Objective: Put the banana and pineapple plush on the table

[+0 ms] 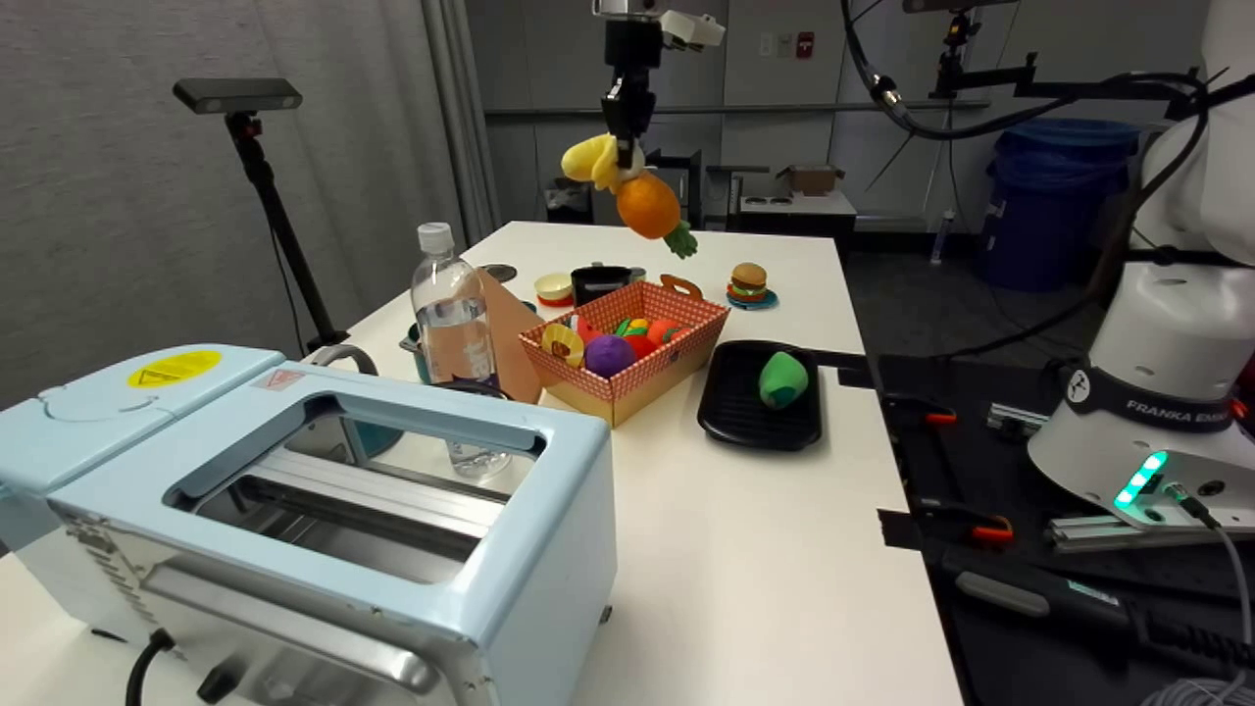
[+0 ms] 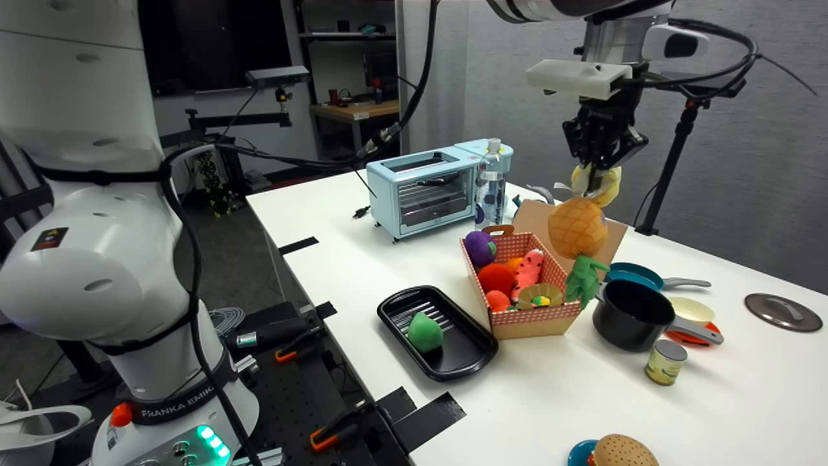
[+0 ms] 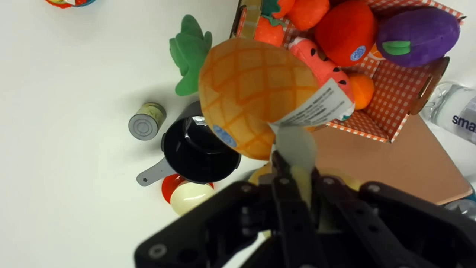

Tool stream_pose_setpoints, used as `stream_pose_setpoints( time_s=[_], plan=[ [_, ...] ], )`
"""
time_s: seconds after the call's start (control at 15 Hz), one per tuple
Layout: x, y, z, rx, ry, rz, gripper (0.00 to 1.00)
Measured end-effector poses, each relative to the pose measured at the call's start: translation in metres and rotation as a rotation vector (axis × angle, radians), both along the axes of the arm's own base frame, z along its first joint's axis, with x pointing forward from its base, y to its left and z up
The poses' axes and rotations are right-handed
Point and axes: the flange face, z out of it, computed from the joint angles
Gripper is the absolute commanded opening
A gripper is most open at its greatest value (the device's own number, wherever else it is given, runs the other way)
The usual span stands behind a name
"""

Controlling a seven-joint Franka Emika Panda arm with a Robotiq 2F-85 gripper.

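My gripper (image 1: pixel 625 162) is high above the table (image 1: pixel 745 549), shut on soft toys. It also shows in an exterior view (image 2: pixel 590 175) and the wrist view (image 3: pixel 295 167). The yellow banana (image 1: pixel 591 162) is between the fingers, its pale part (image 3: pixel 296 145) sticking out past the tips. The orange-yellow pineapple plush (image 1: pixel 648 206) hangs just below the fingertips with its green leaves down; it also shows in an exterior view (image 2: pixel 577 228) and the wrist view (image 3: pixel 253 82). Its white label is by the fingertips. I cannot see exactly where the pineapple is pinched.
A red-checked basket (image 2: pixel 540 323) with several plush toys stands below the gripper. Beside it are a black tray (image 2: pixel 466 369) with a green toy (image 2: pixel 425 332), a black pot (image 2: pixel 631 323), a can (image 2: pixel 665 362), a bottle (image 1: pixel 456 333), a blue toaster oven (image 1: pixel 549 549) and a burger toy (image 1: pixel 748 281).
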Motion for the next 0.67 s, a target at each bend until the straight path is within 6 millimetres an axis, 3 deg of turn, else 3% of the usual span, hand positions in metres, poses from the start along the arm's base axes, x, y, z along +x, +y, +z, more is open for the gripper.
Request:
stream_pose_setpoints(
  time_s=[0.67],
  plan=[
    [-0.014, -0.051, 0.011, 0.07, -0.047, -0.176, 0.02]
  ],
)
